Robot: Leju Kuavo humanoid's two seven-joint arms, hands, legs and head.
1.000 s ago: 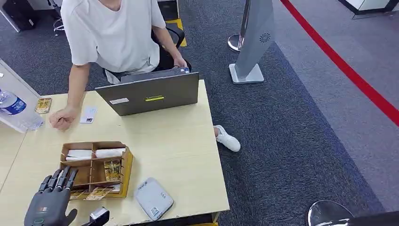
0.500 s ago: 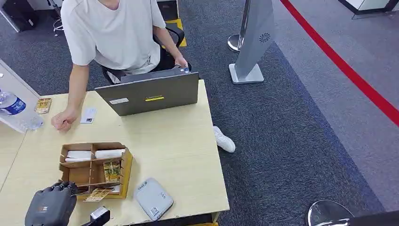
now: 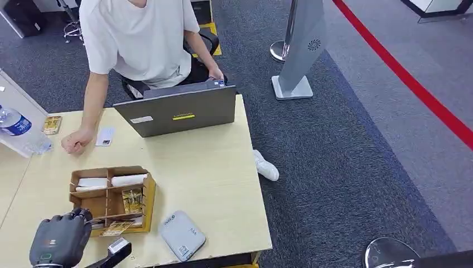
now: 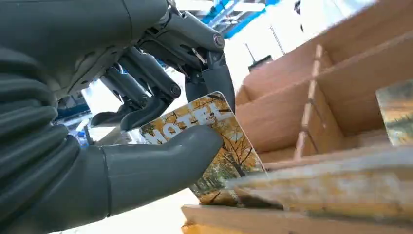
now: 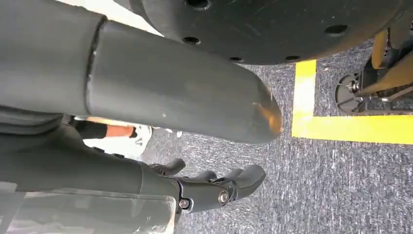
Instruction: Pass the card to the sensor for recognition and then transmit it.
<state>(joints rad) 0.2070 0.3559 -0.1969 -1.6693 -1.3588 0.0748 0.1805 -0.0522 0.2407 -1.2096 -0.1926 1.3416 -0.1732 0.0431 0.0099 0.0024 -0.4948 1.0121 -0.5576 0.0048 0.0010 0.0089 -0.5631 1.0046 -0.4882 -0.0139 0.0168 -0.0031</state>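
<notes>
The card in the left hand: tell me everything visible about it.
The card is a thin, glossy rectangle with rounded corners, printed with yellow autumn trees and pale letters reading "HOTEL". The left hand pinches it, thumb across its face and dark fingers behind. It sits tilted at the near edge of the wooden organizer, its lower end hidden behind the tray's front wall.

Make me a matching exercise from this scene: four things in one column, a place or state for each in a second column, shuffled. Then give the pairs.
1. card
2. card reader
3. laptop
4. water bottle

A. open in front of the seated person
B. pinched by the left hand at the wooden organizer
C. lying flat beside the organizer, near the table's front edge
D. at the table's far left

Pairs: 1-B, 2-C, 3-A, 4-D
</notes>
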